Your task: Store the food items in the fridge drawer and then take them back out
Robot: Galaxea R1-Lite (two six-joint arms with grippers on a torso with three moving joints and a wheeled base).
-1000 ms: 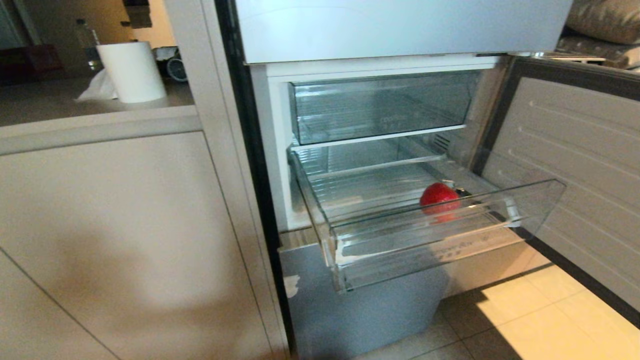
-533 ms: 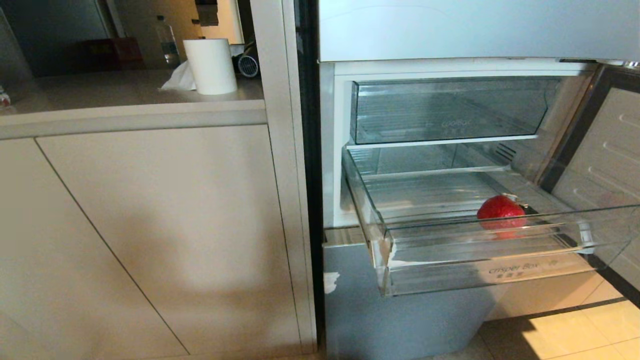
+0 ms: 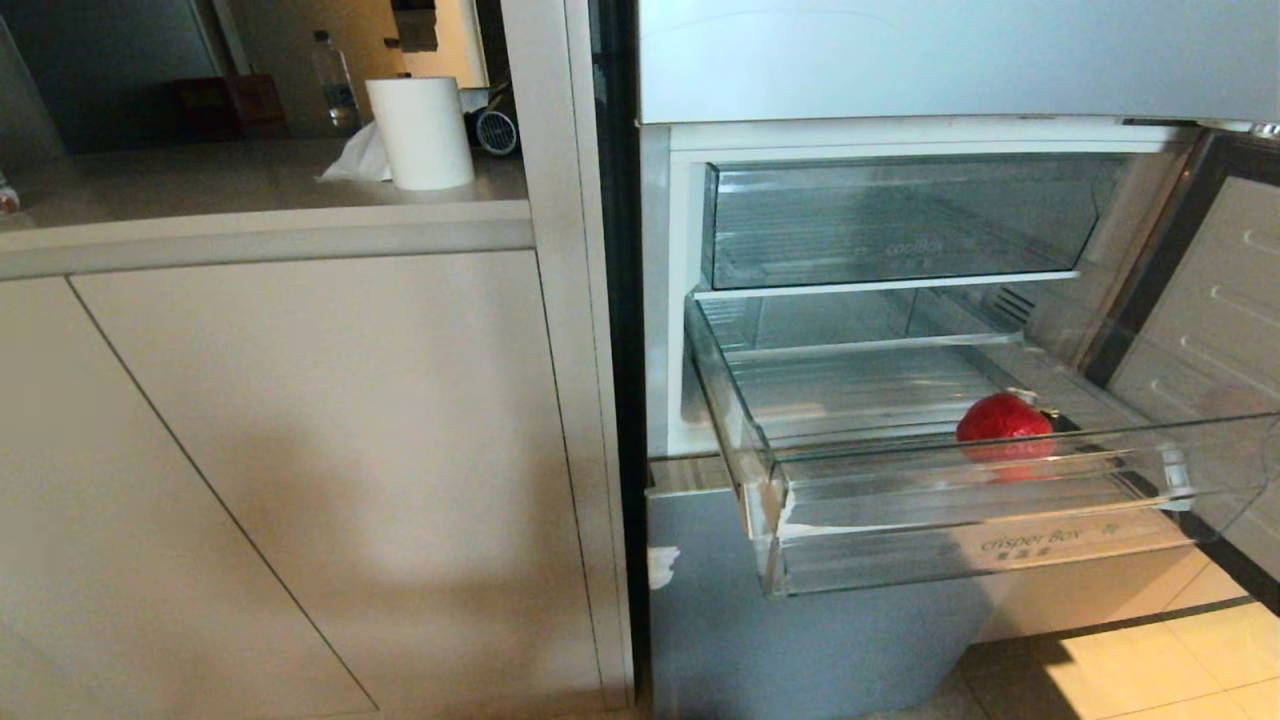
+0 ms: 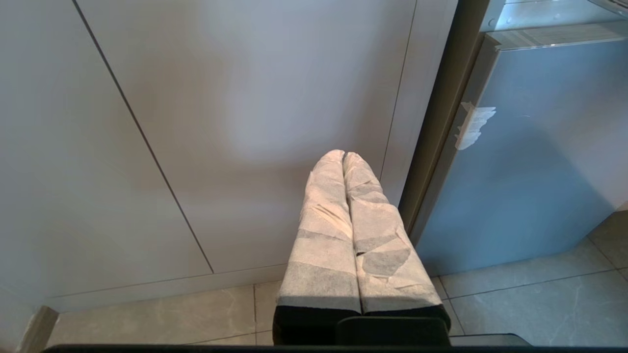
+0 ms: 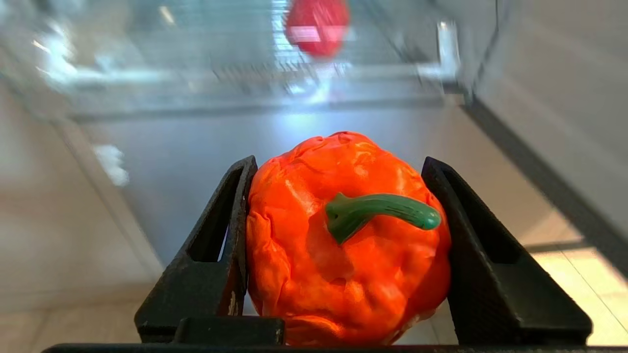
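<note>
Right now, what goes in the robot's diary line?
right gripper: holding orange pepper-shaped food | red round food: in clear fridge drawer | left gripper: shut, idle

A home kitchen is shown: an open fridge (image 3: 900, 90) with clear drawers (image 3: 900, 220) is built in beside pale cabinet doors (image 3: 300, 450), a paper towel roll (image 3: 420, 132) is stood on the surface (image 3: 200, 180), and the floor (image 3: 1150, 660) is tiled.

A: How many food pieces are there?
B: Two. One red fruit (image 3: 1004, 420) and one orange pepper (image 5: 346, 240).
A: How many clear drawers?
B: Two. One wide drawer (image 3: 960, 540) and one taller drawer (image 3: 900, 225).
A: How many paper rolls?
B: One white paper roll (image 3: 420, 132).
A: And bottles?
B: One bottle (image 3: 331, 68).
A: How many grippers?
B: Two. A left gripper (image 4: 343, 157) and a right gripper (image 5: 338, 164).
</note>
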